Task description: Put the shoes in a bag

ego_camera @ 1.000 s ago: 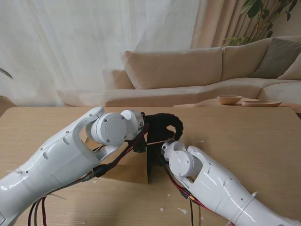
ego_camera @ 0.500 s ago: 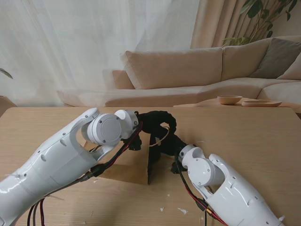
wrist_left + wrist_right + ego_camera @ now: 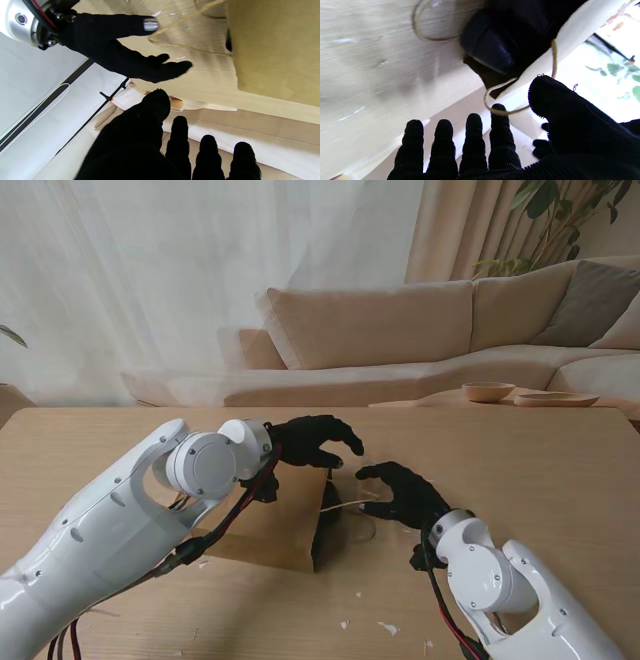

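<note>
A brown paper bag [image 3: 272, 525] lies on its side on the wooden table [image 3: 540, 470], mouth toward my right. A black shoe [image 3: 490, 47] shows inside the mouth, seen as a dark shape [image 3: 326, 532] from the stand. The bag's twine handle [image 3: 345, 505] lies on the table at the mouth. My left hand [image 3: 315, 442] hovers over the bag's far upper edge, fingers [image 3: 180, 140] spread and holding nothing. My right hand [image 3: 400, 492] is open just right of the mouth, palm facing sideways. In the right wrist view the handle loop [image 3: 500, 111] lies by my index fingertip. The left wrist view shows the bag [image 3: 275, 50] and the right hand [image 3: 112, 50].
Small white scraps [image 3: 388, 628] lie on the table near me. A beige sofa [image 3: 420, 330] stands beyond the table's far edge, with wooden bowls [image 3: 488, 391] at the far right. A curtain hangs behind, and a plant [image 3: 560, 220] stands at the top right.
My right hand has drawn back out of the bag's mouth to the right and spread open. My left hand has shifted left and let the bag's top sink lower.
</note>
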### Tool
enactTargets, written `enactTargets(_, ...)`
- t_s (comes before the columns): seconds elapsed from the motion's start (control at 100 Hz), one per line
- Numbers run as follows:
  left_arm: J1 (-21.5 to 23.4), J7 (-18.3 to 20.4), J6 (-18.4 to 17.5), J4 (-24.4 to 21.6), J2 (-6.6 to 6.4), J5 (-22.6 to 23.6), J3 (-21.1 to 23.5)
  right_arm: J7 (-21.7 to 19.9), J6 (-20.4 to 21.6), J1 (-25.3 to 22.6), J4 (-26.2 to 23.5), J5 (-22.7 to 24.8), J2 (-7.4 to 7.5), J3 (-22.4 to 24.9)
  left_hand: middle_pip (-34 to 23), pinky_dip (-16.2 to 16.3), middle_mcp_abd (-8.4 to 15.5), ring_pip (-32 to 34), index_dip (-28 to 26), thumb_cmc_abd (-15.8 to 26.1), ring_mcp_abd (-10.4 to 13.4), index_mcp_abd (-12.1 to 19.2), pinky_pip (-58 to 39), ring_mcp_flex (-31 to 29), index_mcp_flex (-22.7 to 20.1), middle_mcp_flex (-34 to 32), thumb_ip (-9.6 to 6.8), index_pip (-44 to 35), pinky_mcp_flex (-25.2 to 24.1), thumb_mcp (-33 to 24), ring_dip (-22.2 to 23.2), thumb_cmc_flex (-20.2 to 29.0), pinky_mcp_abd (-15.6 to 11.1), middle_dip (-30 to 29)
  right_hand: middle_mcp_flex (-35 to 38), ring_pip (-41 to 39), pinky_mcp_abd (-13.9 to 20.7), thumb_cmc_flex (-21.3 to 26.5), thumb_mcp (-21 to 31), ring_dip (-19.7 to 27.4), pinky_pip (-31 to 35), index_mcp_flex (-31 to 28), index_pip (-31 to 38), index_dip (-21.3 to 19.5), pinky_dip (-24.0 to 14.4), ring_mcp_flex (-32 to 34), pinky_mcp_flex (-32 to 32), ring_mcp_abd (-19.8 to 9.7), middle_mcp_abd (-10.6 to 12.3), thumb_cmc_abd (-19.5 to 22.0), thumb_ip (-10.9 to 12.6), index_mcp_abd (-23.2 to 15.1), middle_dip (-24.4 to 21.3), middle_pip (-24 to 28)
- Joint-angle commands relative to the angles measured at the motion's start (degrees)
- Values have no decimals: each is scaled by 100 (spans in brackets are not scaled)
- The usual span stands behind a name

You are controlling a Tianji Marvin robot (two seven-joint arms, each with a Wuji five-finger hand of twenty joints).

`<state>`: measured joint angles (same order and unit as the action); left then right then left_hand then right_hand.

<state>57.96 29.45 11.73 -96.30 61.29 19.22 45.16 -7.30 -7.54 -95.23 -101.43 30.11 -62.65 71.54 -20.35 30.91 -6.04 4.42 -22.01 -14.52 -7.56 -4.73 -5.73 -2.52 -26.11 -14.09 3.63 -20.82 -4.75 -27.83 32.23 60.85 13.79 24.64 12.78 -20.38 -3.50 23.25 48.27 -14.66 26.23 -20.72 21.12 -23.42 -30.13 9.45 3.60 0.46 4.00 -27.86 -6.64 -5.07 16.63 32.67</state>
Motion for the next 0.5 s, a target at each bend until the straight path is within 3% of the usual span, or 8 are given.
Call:
enactTargets(0.0, 199, 63, -1, -64, -99, 20, 136, -55, -93, -199, -86, 74, 32, 83, 83, -6, 235, -40, 140, -26, 123, 191, -65, 108, 248, 218, -123, 167, -48, -204, -104, -126, -88, -69, -167, 35, 52, -119, -85, 26, -157, 68, -89, -88, -101, -179, 32, -175, 118, 91, 168, 23, -16, -22)
enactTargets(0.25, 1470, -305, -252, -534, -140, 300, 1154, -3, -263, -797, -649, 364, 32, 518, 504, -507, 184, -185, 465, 58, 150, 145, 210, 83, 500, 308, -43, 466, 25, -42, -747, -853, -159, -379, -199, 39, 9, -123, -137, 27, -195, 122, -108, -84, -152, -200, 12, -139, 96, 177, 170, 41, -16, -27)
enactTargets(0.39, 2433, -946, -505, -882, -59, 316, 1739, 251, -233, -1069, -958, 463, -9, 577, 552, -908, 72, -208, 606, 47, 124, 97, 383, 83, 382, 311, -6, 589, 70, -111, -995, -1233, -149, -466, -199, 134, -79, -256, -358, 78, -212, 221, -179, -71, -250, -202, -34, -78, 59, 444, 186, 60, -73, -151)
enactTargets(0.49, 3086, -1328, -749, -1078, -11, 369, 2064, 574, -150, -1170, -1063, 433, -66, 475, 651, -1114, 50, -247, 665, 136, 109, 102, 448, 89, 421, 327, 27, 630, 77, -47, -1133, -1450, -121, -580, -190, 136, -126, -264, -798, 81, -283, 262, -249, -111, -362, -209, -48, -36, 49, 787, 280, -32, -78, -184)
